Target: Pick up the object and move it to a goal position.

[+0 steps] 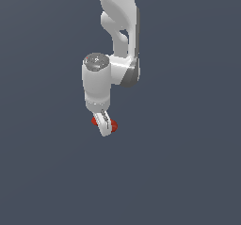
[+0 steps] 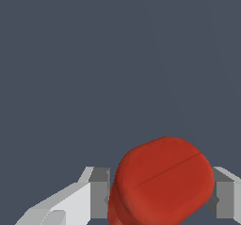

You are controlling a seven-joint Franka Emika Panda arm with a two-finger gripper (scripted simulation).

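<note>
So the gripper [image 1: 106,125] has the red object [image 1: 112,124] sitting right between its fingers [image 2: 99,193], one pad on each side of the chunky rounded body. It looks pinched onto it, though whether it's bearing full weight can't be told from either view. No tabletop edge or corner shows anywhere (just flat grey all around), so the object's place can only be given as directly under the wrist. It's glossy red, blunt and rounded, with a faint seam across it; its handle and long axis are mostly hidden. No goal marker is visible, so the carry direction is anyone's guess.
</note>
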